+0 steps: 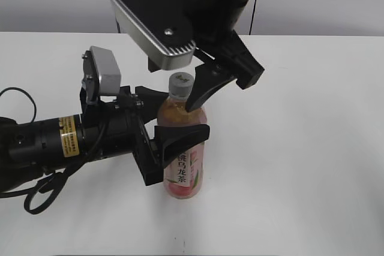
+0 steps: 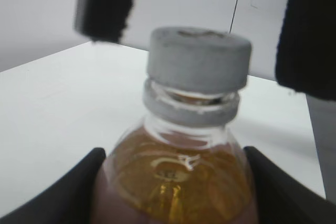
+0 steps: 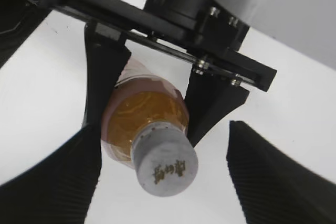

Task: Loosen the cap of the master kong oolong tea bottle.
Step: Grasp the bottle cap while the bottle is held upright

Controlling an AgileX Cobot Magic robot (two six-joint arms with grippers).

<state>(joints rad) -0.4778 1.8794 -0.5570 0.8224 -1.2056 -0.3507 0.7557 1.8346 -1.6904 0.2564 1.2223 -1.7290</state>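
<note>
The master kong oolong tea bottle (image 1: pixel 183 148) stands upright in the middle of the white bench (image 1: pixel 312 148). The left end effector (image 1: pixel 180 139) is closed around the bottle's body and holds it steady. The right end effector (image 1: pixel 219 82) hangs over the cap (image 1: pixel 181 82), spread wide, holding nothing. I think the grabbing step comes next: drop down, pinch the cap, then twist.

the cap (image 1: pixel 181 82) is pale grey-white with a dark printed mark on top. the bottle (image 1: pixel 183 166) holds amber tea behind a pink-and-white label bearing dark characters. both grippers are black.
</note>
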